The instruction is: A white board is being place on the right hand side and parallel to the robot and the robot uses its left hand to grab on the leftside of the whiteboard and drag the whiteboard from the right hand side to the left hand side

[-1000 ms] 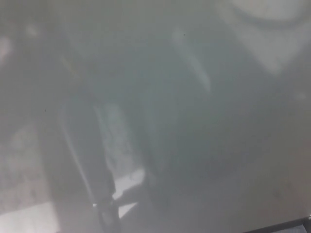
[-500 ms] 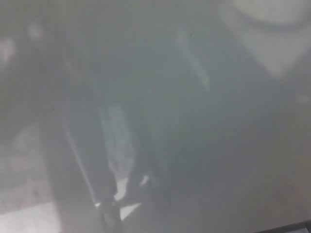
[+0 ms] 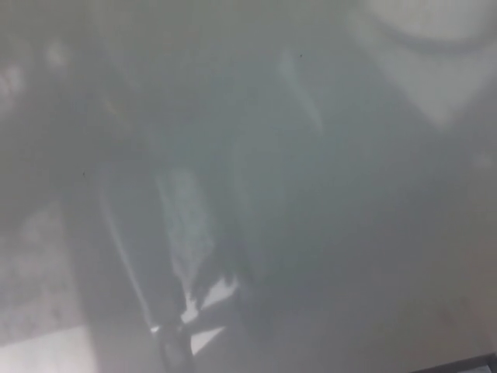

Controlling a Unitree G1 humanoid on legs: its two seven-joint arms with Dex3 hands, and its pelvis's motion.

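Whiteboard (image 3: pixel 342 194) fills almost the whole head view at very close range: a glossy grey-white surface carrying only dim, blurred reflections. Only visible edge: a thin dark strip (image 3: pixel 466 364) at the near right corner, probably the frame or the gap beneath it. Left side of the board, where the task calls for the grip, not distinguishable. Neither hand directly in view; dark upright shapes at near centre-left appear to be reflections, too smeared to identify, so cannot tell whether the left hand is grasping, clenched or released. Same for the right hand. Judged handling: rigid flat panel, smooth and slippery on the face, likely awkward through breadth rather than weight. Face offers no purchase. Recommended hold: around the left frame edge, thumb opposed to fingers, pull kept steady to avoid twisting or tipping.
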